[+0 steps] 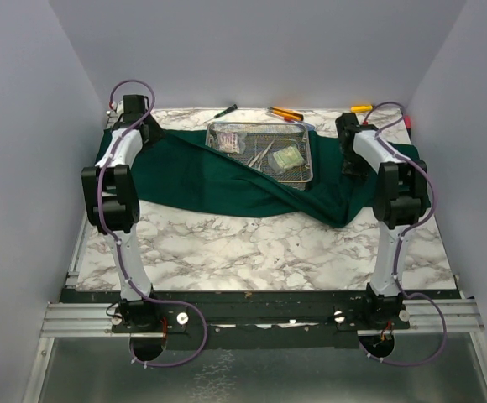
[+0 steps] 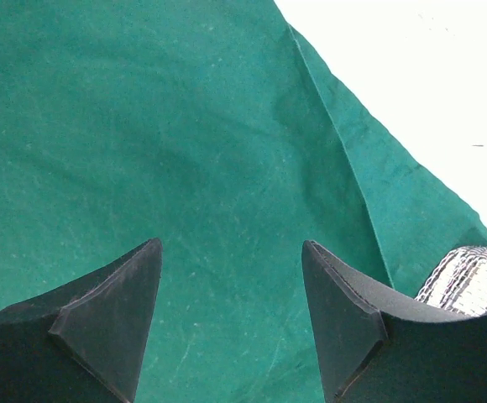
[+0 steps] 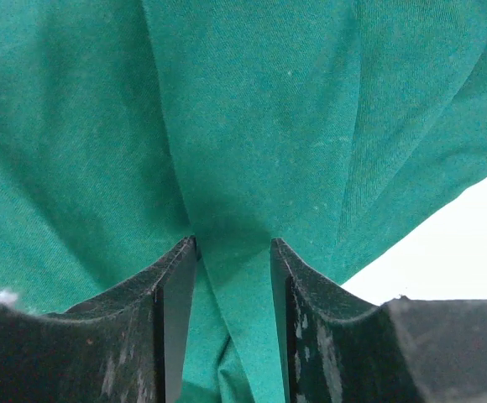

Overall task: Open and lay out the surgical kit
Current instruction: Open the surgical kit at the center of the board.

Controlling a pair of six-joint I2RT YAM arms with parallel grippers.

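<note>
The dark green cloth wrap lies spread across the back of the marble table, with a fold over the near-left corner of the silver wire-mesh tray. The tray holds steel instruments and clear packets. My left gripper is open and empty just above the cloth's left part; a bit of mesh shows at the lower right. My right gripper is at the cloth's right part, closing on a bunched fold of cloth that runs between its fingers.
A green-handled screwdriver, orange-handled tools and a yellow-handled one lie behind the tray by the back wall. Bare marble table lies in front of the cloth. Side walls stand close on both sides.
</note>
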